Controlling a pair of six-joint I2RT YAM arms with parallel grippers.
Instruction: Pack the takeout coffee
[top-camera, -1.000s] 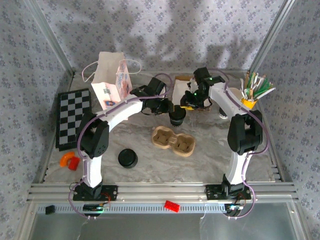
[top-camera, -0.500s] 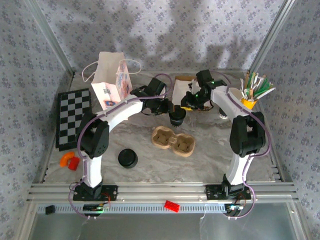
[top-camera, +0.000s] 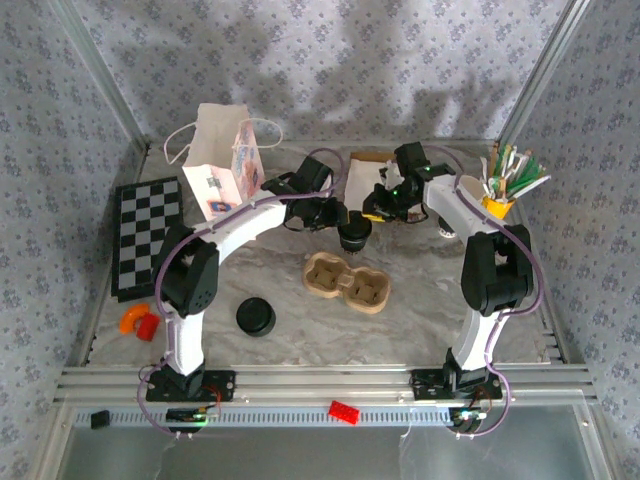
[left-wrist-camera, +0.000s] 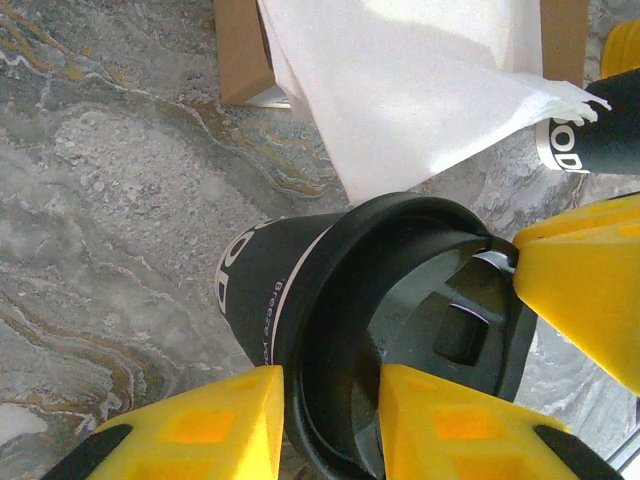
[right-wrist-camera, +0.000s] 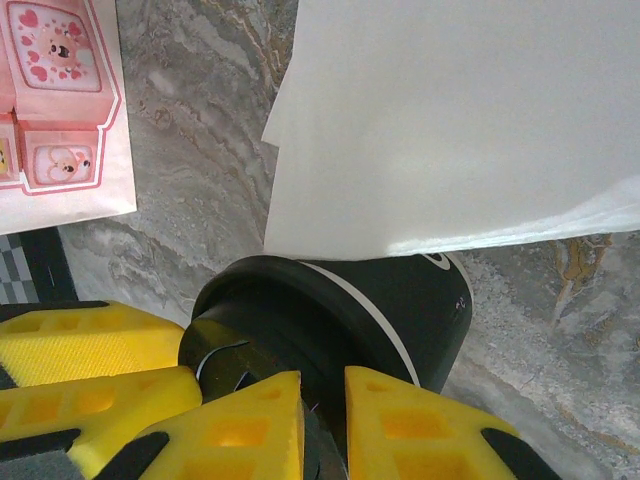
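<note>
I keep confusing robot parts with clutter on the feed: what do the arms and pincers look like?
Both arms, left arm and right arm, have white curved links, black joint housings and purple cables looping alongside. The left pincer and right pincer each carry two blocky yellow fingers with shallow recessed pockets, on black mounts.

Pale grey-blue walls with a small floral print (top-camera: 320, 60) are enclosing the cell on three sides, soft blurred shadows lying across the back one. Slanted silver aluminium posts (top-camera: 108, 85) are rising at both corners. A grey marbled tabletop (top-camera: 420, 320) is catching bright even light; ribbed silver aluminium rails (top-camera: 320, 382) are running along its near edge.
</note>
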